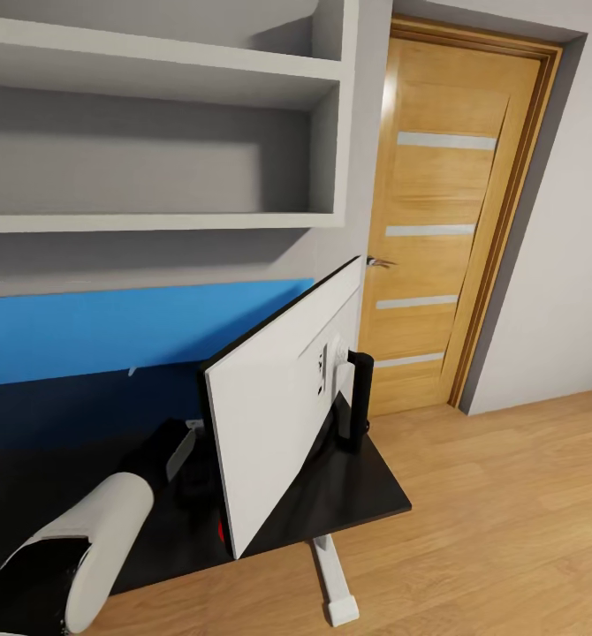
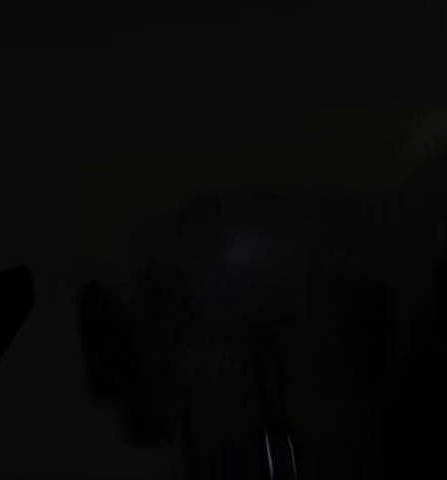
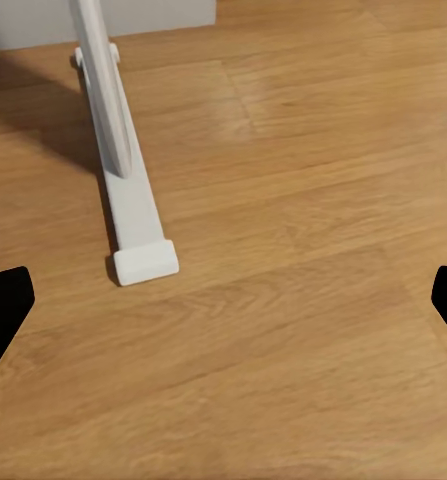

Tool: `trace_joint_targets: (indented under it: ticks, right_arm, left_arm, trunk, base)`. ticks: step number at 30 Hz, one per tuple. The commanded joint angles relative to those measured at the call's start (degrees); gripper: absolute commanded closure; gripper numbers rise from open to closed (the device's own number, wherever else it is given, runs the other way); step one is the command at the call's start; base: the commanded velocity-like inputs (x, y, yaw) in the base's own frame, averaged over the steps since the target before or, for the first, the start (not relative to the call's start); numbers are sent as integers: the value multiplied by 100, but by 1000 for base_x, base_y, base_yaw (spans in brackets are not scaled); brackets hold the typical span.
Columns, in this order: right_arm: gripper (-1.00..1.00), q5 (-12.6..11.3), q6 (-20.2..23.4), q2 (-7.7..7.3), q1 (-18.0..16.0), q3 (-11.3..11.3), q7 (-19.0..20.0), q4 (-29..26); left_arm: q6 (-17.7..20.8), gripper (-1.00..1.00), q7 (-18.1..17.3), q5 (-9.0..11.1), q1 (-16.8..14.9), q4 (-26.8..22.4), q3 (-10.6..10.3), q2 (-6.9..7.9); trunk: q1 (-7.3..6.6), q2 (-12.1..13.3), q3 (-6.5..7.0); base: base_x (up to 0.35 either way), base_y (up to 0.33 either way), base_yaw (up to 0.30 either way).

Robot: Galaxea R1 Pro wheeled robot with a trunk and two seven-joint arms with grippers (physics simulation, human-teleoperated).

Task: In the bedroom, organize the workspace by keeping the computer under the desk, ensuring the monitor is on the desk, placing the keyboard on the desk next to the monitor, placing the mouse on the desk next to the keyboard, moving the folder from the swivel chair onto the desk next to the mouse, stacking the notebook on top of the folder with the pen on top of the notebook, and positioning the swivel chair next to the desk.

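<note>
monitor handled at the desk's end

the right gripper (image 3: 223,300) was seen with fingertips spread apart over bare floor, holding nothing. the left gripper's state could not be told; its view was dark. the monitor (image 1: 278,406) stood tilted on the desk (image 1: 367,495). setting it square was judged next.

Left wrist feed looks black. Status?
Right fingers apart over bare floor, open. Left arm reaching behind monitor; fingers unreadable. Monitor on desk, white back toward camera.
</note>
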Motion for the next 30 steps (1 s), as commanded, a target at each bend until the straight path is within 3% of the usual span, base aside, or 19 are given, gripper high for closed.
trace_joint_targets:
  ticks: [1,30]
  right_arm:
    - [-100,-17,-19,3,-6,36,-31,11]
    - [-100,-12,-54,-44,-6,34,-24,4]
  left_arm:
    - [26,-100,35,49,-2,1,15,4]
    - [45,-100,22,50,-2,82,15,39]
  trunk:
    - [0,-3,-6]
    - [0,-3,-6]
  base:
    - [0,0,0]
    - [0,0,0]
